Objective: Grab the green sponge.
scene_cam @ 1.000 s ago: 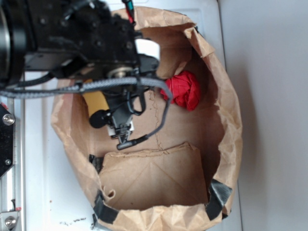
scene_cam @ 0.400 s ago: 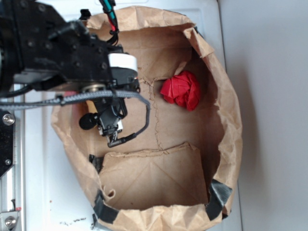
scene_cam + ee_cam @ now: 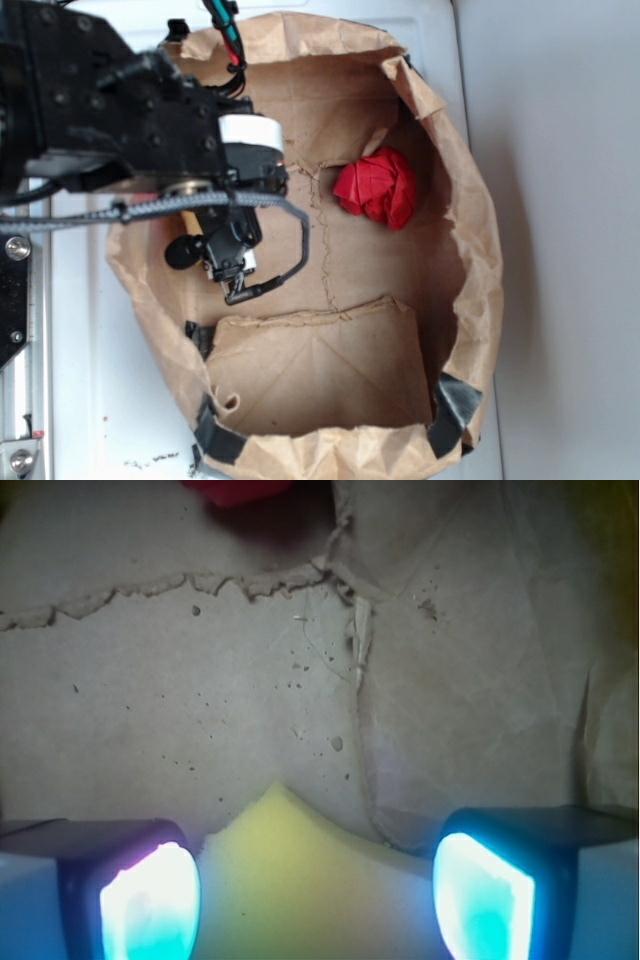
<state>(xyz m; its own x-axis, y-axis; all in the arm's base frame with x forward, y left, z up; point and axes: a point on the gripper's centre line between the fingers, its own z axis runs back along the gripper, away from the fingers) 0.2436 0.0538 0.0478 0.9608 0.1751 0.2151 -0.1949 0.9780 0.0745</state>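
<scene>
Wrist view: the claw (image 3: 315,895) stands open, its two glowing cyan pads (image 3: 150,900) on either side of the sponge (image 3: 300,880), with no visible gaps between pads and foam. Only a yellow, soft-looking peak of the sponge shows; the rest is cut off at the bottom edge, and no green face can be made out. Behind it lies creased brown paper with a torn, ragged seam, speckled with crumbs. A red blur at the top edge is the ball (image 3: 235,490), mostly out of frame.

From the exterior view, the black arm hides the sponge almost entirely. The claw (image 3: 232,270) reaches into a crumpled paper bag (image 3: 470,250), patched with black tape (image 3: 452,410), on a white desk (image 3: 120,420). The red fabric ball (image 3: 378,188) sits well apart. No readable writing anywhere.
</scene>
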